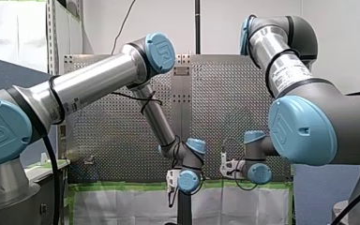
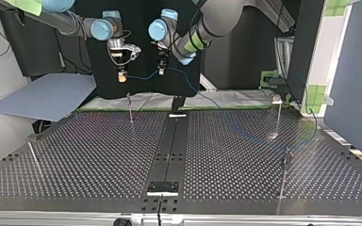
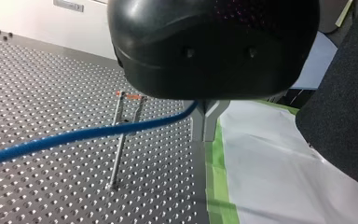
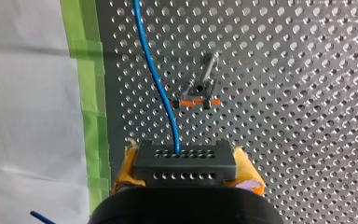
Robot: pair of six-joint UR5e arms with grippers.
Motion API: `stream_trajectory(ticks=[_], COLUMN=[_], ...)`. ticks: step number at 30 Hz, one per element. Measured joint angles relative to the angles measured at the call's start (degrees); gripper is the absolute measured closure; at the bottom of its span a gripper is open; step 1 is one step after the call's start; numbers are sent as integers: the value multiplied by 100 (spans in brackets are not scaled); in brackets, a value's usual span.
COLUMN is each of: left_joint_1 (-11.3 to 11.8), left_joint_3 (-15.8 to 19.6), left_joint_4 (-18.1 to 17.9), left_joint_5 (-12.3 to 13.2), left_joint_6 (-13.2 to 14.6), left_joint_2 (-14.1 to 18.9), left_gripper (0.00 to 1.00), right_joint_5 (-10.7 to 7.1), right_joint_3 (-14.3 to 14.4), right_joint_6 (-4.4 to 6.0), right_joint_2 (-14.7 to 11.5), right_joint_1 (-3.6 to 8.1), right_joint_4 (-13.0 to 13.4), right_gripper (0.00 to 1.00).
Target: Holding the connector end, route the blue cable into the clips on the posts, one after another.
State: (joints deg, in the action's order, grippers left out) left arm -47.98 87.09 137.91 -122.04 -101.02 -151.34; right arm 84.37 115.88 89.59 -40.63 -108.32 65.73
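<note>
**Both arms raised over the table edge nearest their bases.** My right end effector is closed on the dark, perforated connector, with its yellow pads pressed against the connector's two sides. The blue cable leaves the connector's face and spans the air to my left end effector, whose metal fingers stand together about it. From there it runs through the air to the top of the post at the top view's lower right, then loops back towards the table's right edge.

The nearest post stands just inside the same edge, below the span in the top view. Its orange clip lies ahead of the connector, beside the cable but apart from it, and holds nothing.

Handling, by judgement: the cable looks light, thin and limp, and droops under its own weight. It will probably keep a line only when drawn taut between two holds. The rigid connector is the sound place to grip. A second hold a little way along lets the stretch between be pressed sideways into a clip. The slender posts would likely flex under a hard pull.
</note>
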Motion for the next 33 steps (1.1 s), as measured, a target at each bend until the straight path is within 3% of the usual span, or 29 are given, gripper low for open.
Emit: stream_trajectory(ticks=[12, 21, 25, 33], left_joint_1=[-70, -75, -74, -80], left_joint_3=[-657, -813, -816, -837], left_joint_4=[262, 266, 258, 201], left_joint_5=[-61, -79, -80, 17], left_joint_6=[-49, -92, -93, -93], left_joint_2=[-89, -92, -91, -138], left_gripper=[100, 100, 100, 100], right_joint_5=[-88, -251, -436, -891], right_joint_3=[43, 53, 50, 7], right_joint_6=[-38, 92, 187, 120], right_joint_2=[-7, 30, 114, 365], right_joint_1=[288, 570, 760, 1174], right_joint_4=[15, 170, 306, 433], right_gripper=[100, 100, 100, 100])
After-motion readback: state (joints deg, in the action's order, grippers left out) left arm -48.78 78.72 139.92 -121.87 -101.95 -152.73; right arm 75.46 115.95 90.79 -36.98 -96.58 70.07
